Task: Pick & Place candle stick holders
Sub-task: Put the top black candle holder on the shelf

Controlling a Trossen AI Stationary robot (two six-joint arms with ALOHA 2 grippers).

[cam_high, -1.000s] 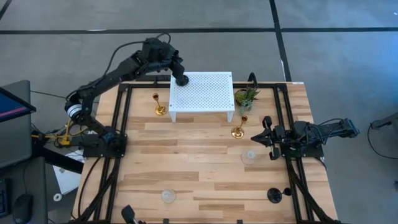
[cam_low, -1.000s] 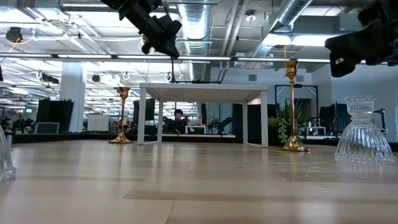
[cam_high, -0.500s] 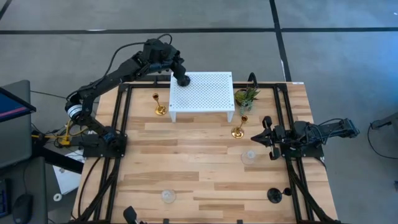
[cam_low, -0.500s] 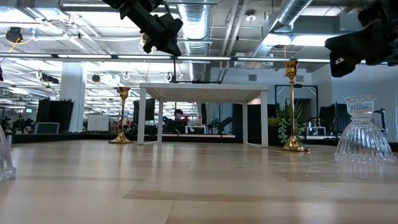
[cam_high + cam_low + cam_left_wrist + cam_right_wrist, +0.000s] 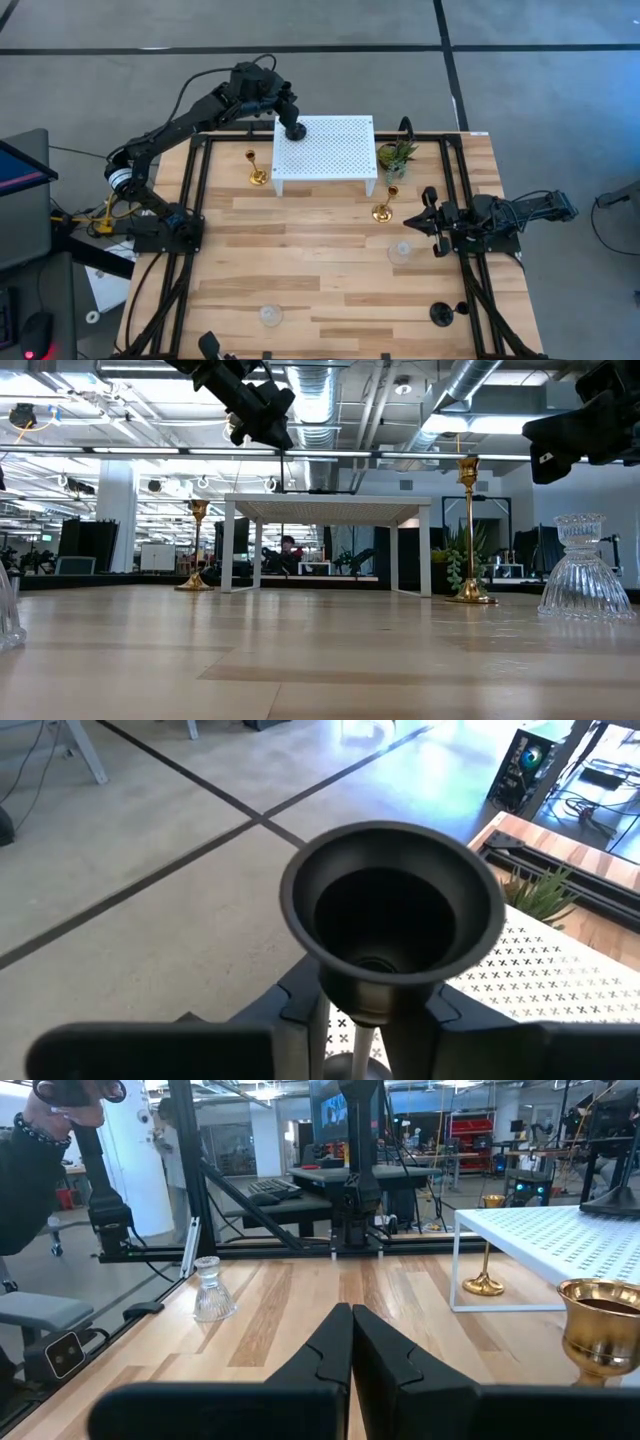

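My left gripper (image 5: 290, 122) is opening around a black candle stick holder (image 5: 392, 915) above the far left corner of the white perforated stand (image 5: 325, 150). My right gripper (image 5: 425, 215) is shut and empty at the table's right side. Two gold holders stand on their bases, one left of the stand (image 5: 257, 170) and one in front of its right end (image 5: 383, 208). Two clear glass holders (image 5: 400, 250) (image 5: 270, 316) and a second black holder (image 5: 440, 314) stand nearer the front. My left gripper is loosely around the black holder's thin stem (image 5: 365, 1038) just below its cup, one finger (image 5: 300, 1020) on each side. The fingers come slanting down from the table's far left. The holder stands upright, cup up. I cannot tell whether its base touches the stand.
A small green potted plant (image 5: 395, 155) stands right of the stand. In the right wrist view a gold holder's cup (image 5: 600, 1315) is close by my right gripper, and a person's arm (image 5: 30, 1170) shows beyond the table. The middle of the table (image 5: 300, 250) is bare wood.
My left gripper has opened a little over the stand's corner, the black holder still upright in it.
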